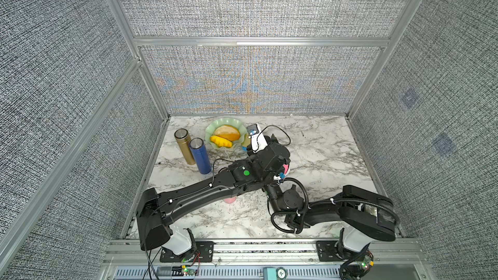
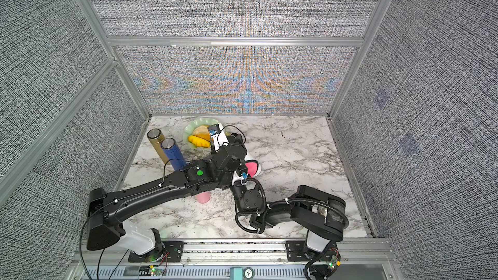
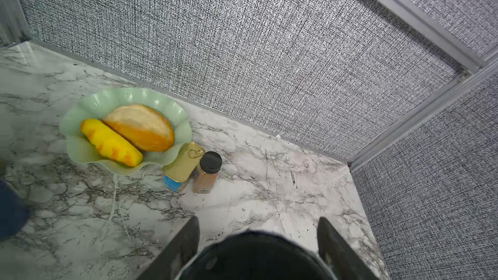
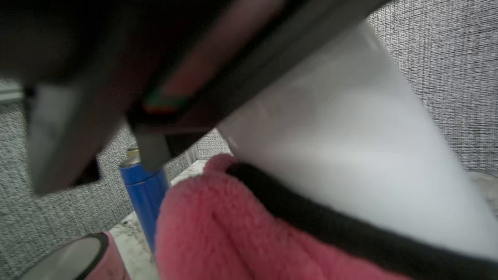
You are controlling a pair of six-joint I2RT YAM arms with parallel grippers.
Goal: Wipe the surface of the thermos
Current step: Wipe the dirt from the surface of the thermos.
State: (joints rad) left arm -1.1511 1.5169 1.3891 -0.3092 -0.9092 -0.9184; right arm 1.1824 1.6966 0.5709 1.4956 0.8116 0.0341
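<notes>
Item 1: white thermos (image 4: pixel 336 144), mid-table, top end clamped tight by the left gripper (image 3: pixel 258 222). Item 2: pink cloth (image 4: pixel 229 224), pinched in the closed right gripper (image 4: pixel 188 238), touching the thermos wall. Hazards, for your attention: hard sideways rubbing may twist the thermos loose; the 2 wrists sit close and may collide.

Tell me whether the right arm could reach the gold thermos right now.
Probably not easily. The left arm stretches between the right arm and the gold thermos, the blue thermos stands close beside it, and the right gripper is shut on the pink cloth.
</notes>
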